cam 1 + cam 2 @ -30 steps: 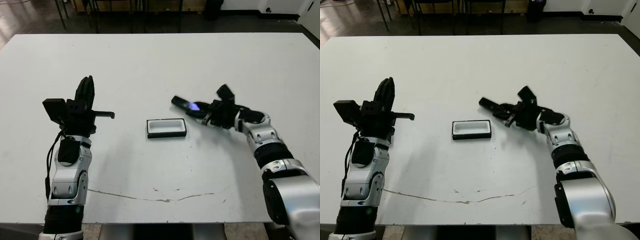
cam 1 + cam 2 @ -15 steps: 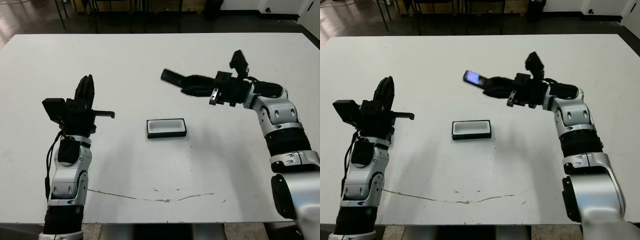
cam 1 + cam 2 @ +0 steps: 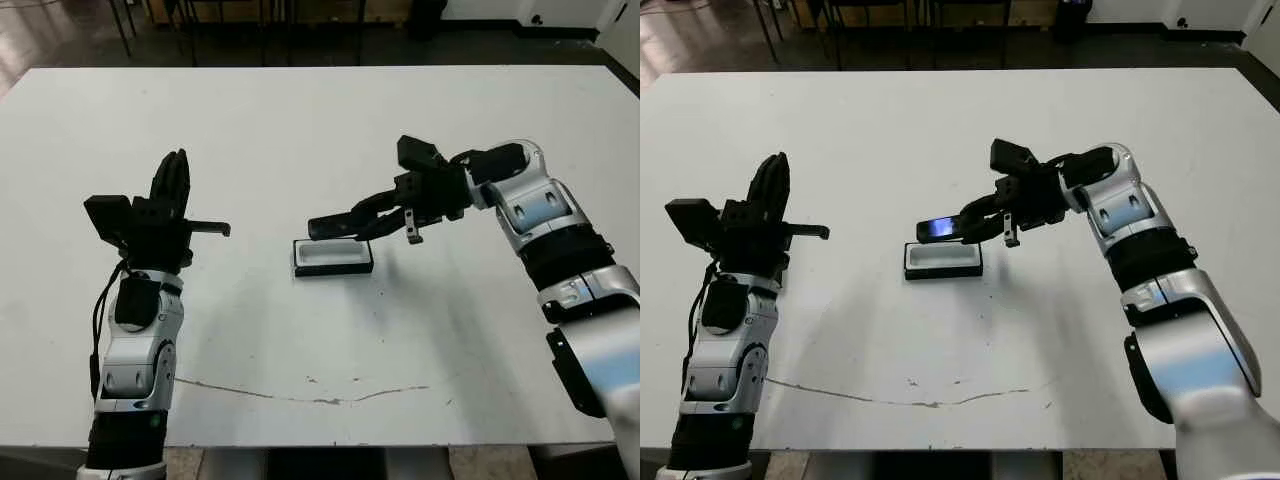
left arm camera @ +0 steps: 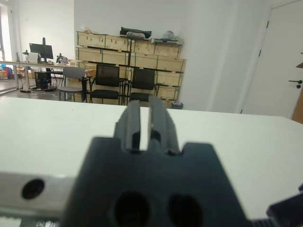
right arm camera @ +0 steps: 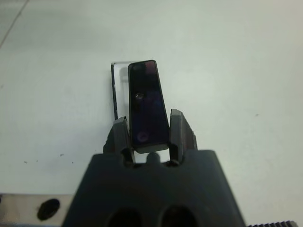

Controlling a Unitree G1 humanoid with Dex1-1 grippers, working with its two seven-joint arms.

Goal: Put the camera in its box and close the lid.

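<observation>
Black camera (image 5: pixel 147 106), clamped between the right gripper (image 3: pixel 372 214) fingers, has swung down from its raised position and now hovers just above the box (image 3: pixel 333 256). Insertion comes next. Left gripper (image 4: pixel 146 124), fingers together, remains raised and idle.

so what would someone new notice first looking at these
Probably the right end effector near the table's middle, holding the slim black camera just above the small open box with its white lining. After that, the left end effector, raised roughly level over the table's left side, gripping nothing, and the long thin crack-like mark along the table's near edge.
</observation>
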